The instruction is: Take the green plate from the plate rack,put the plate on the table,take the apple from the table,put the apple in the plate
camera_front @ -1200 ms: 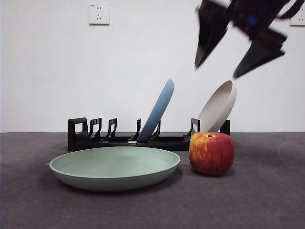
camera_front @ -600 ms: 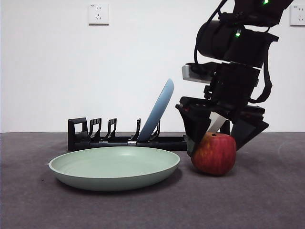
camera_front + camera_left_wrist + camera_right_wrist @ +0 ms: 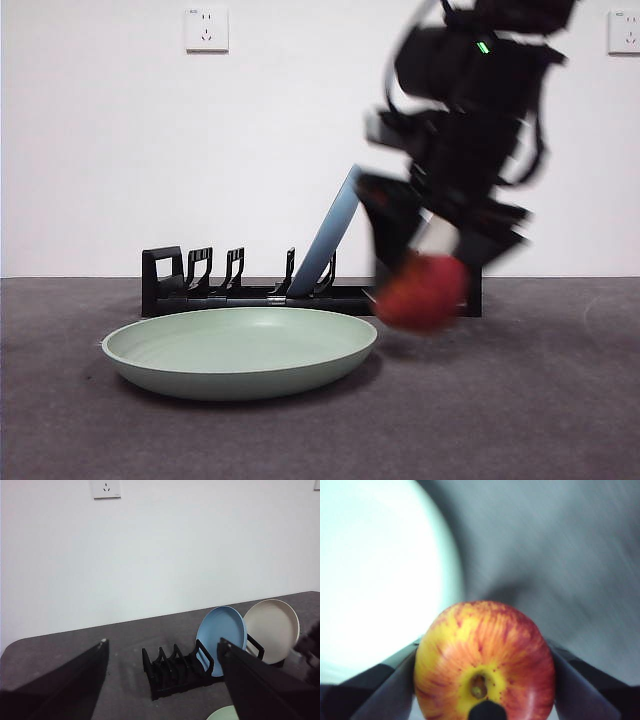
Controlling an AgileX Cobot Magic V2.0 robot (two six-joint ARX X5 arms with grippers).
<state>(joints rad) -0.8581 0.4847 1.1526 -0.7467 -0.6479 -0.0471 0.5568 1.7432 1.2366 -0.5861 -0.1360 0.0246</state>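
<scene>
I had the table (image 3: 560,420) stretched dark grey across the front view, with the black plate rack (image 3: 200,285) standing along its far side. The rack held a light blue plate (image 3: 335,235) leaning in one slot, and my left wrist camera also showed a cream-white plate (image 3: 272,627) propped just beside the blue one. In front of the rack, the green plate (image 3: 240,350) lay flat on the table, rim up, nothing in it.

My right gripper (image 3: 425,265) came down from the upper right of the front view, large, dark and smeared by motion blur. Its jaws were clamped on the apple (image 3: 422,292), one on each flank, as my right wrist camera showed plainly with the stem dimple facing the lens. The apple hung off the table, just beside the green plate's right rim and not over it as far as I could tell.

My left gripper (image 3: 165,652) waited well back from the rack, its jaws spread wide with nothing between them.
</scene>
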